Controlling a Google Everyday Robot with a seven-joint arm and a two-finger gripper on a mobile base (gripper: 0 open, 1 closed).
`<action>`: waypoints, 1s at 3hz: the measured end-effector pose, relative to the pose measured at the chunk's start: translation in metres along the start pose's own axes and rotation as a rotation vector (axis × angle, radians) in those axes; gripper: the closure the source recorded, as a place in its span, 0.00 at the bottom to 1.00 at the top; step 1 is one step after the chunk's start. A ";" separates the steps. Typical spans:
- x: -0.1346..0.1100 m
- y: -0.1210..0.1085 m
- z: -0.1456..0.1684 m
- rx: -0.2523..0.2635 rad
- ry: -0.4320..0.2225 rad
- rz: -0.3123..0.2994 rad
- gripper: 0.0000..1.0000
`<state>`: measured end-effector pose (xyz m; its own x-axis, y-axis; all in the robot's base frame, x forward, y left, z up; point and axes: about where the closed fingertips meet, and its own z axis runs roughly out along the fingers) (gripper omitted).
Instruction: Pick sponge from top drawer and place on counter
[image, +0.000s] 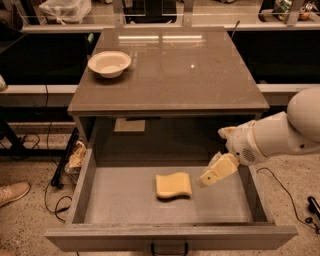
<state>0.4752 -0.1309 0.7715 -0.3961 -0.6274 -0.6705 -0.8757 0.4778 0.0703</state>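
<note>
The pale-yellow sponge (173, 185) lies flat on the grey floor of the open top drawer (120, 200), near the middle. My gripper (214, 159) reaches in from the right on its white arm and hangs inside the drawer, just right of the sponge and slightly above it, not touching it. Its cream fingers (218, 170) stand apart, so it is open and empty. The glossy grey-brown counter (200, 75) is the cabinet top above the drawer.
A cream round bowl (109, 63) sits on the counter's left side, about midway from front to back. The drawer's front wall with a dark handle (169, 248) is nearest the camera. Cables and a shoe (14, 192) lie on the floor at the left.
</note>
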 end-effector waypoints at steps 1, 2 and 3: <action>0.021 -0.001 0.037 -0.021 -0.006 -0.047 0.00; 0.026 0.005 0.073 -0.052 0.003 -0.123 0.00; 0.027 0.010 0.106 -0.084 0.015 -0.179 0.00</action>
<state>0.4852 -0.0777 0.6762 -0.2357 -0.7070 -0.6668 -0.9522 0.3050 0.0132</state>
